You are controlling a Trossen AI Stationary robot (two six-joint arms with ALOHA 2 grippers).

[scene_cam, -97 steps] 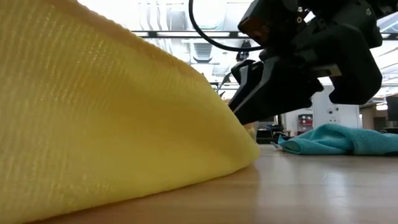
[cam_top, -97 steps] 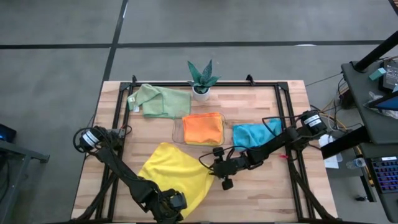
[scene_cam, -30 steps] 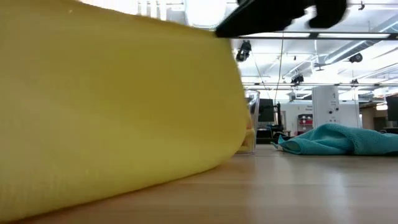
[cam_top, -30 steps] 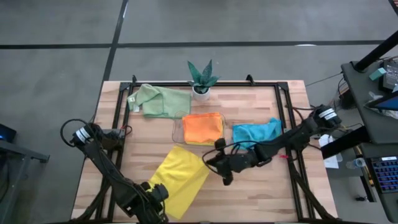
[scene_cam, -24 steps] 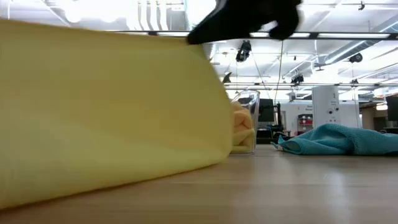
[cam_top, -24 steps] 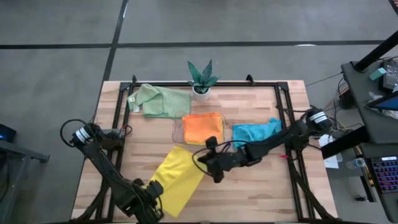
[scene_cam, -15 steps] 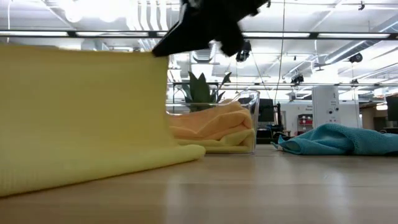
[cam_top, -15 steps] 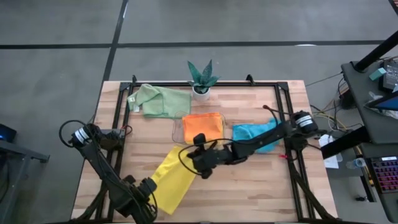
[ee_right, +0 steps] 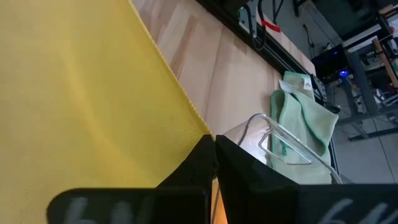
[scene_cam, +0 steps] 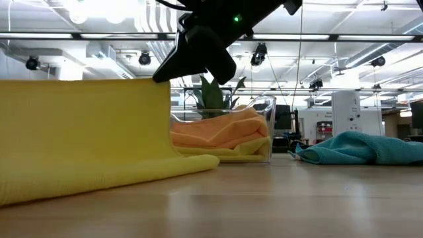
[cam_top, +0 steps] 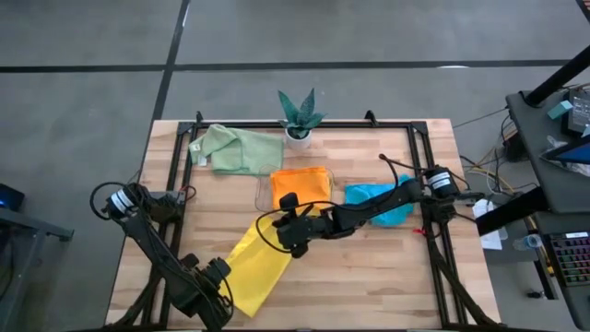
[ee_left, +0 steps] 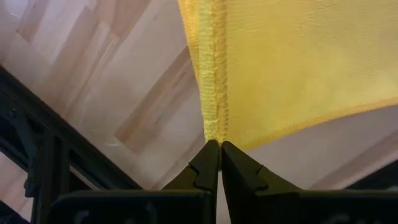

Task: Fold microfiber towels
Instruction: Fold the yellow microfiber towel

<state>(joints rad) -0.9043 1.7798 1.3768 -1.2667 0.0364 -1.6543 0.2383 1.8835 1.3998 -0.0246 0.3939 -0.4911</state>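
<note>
Mid-fold: the yellow towel lies at the table's seven o'clock, left gripper and right gripper each pinching a corner; next, lay the lifted edge flat

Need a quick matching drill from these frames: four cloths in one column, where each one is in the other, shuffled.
Things:
1. large yellow microfiber towel
2. folded orange towel
3. teal-blue towel
4. pale green towel

Places:
A. loose on the wood, partly under the right arm
B. in the clear plastic tray
C. held between both grippers
D. left of the potted plant

Pairs: 1-C, 2-B, 3-A, 4-D
</note>
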